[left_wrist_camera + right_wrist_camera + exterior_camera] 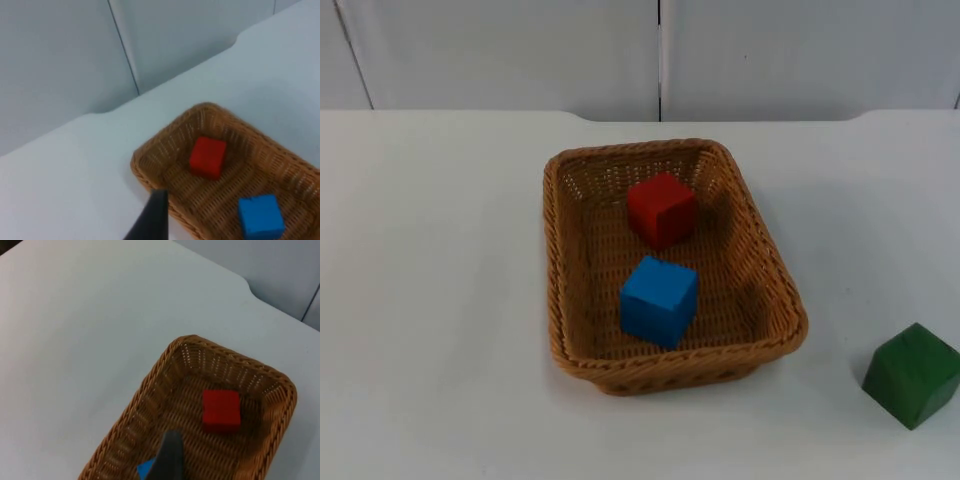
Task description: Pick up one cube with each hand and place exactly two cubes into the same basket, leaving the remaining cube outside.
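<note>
A brown wicker basket (780,300) stands mid-table. Inside it a red cube (662,208) rests toward the far end and a blue cube (659,300) nearer the front, the two apart. A green cube (913,374) sits on the table to the basket's right, outside it. My left gripper (155,216) hangs high over the table just outside the basket rim (145,162), looking onto the red cube (207,157) and blue cube (259,216). My right gripper (170,456) hovers high outside the basket (150,380), with the red cube (221,411) beyond it and a sliver of blue cube (145,469) beside it.
The white table (430,300) ends at a grey partition wall (500,50) behind the basket. The green cube lies close to the table's front right edge.
</note>
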Controlling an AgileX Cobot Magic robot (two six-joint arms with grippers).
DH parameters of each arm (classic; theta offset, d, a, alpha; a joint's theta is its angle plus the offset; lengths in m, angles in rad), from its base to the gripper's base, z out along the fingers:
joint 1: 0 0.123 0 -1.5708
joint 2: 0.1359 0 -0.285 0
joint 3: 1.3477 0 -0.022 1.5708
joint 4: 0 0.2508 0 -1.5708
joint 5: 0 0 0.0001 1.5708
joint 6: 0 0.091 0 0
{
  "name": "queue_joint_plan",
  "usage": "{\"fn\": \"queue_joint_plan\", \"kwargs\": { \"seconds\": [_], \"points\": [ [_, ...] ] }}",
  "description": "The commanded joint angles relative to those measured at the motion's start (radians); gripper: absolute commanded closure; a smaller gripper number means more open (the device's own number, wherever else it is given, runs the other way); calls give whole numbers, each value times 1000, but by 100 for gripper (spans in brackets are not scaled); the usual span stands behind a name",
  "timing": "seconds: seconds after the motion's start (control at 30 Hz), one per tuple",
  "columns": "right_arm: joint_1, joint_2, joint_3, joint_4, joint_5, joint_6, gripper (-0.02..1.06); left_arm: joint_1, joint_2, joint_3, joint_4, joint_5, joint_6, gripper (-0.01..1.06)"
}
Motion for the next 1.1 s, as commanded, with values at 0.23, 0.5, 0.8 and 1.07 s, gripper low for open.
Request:
{"fn": "queue_joint_plan", "kwargs": {
  "seconds": [0.23,0.5,0.8,1.07],
  "points": [
    [6,-171,197,2,-72,-17,31,2,-117,112,-211,-79,183,17],
    [6,-276,290,2,-81,-17,31,2,-223,196,-246,-75,179,17],
    [6,-432,407,-2,-105,-17,31,2,-368,196,-258,51,179,17],
    [6,-560,503,-2,-108,-25,31,2,-491,206,-276,127,198,17]
  ]
}}
